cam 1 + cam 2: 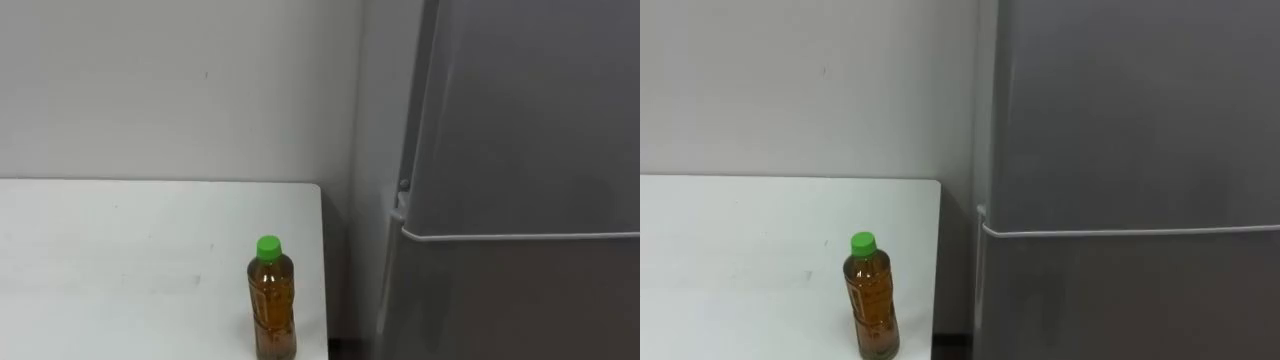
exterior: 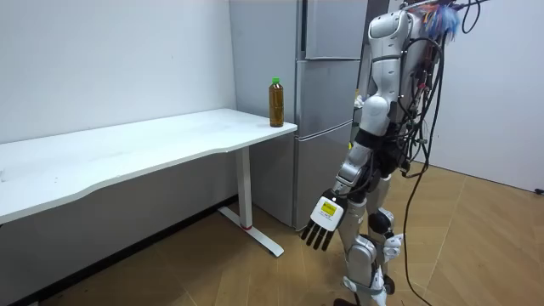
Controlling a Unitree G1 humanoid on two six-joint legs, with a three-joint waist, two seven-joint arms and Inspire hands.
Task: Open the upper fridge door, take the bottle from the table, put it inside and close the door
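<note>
A bottle (image 1: 273,300) of amber liquid with a green cap stands upright near the right front corner of the white table (image 1: 120,250). Just right of it stands the grey fridge (image 1: 520,120), both doors shut, with the seam between upper and lower door at about the bottle's cap height. In the room view the bottle (image 2: 275,102) is on the table end beside the fridge (image 2: 327,30). I stand a step back from the fridge, facing it. My left hand (image 2: 321,225) hangs low at my side with straight fingers, holding nothing.
A narrow dark gap separates the table's right edge from the fridge side. A plain white wall runs behind both. The long table (image 2: 127,149) stretches toward the room view's left on white legs. Wooden floor lies around me.
</note>
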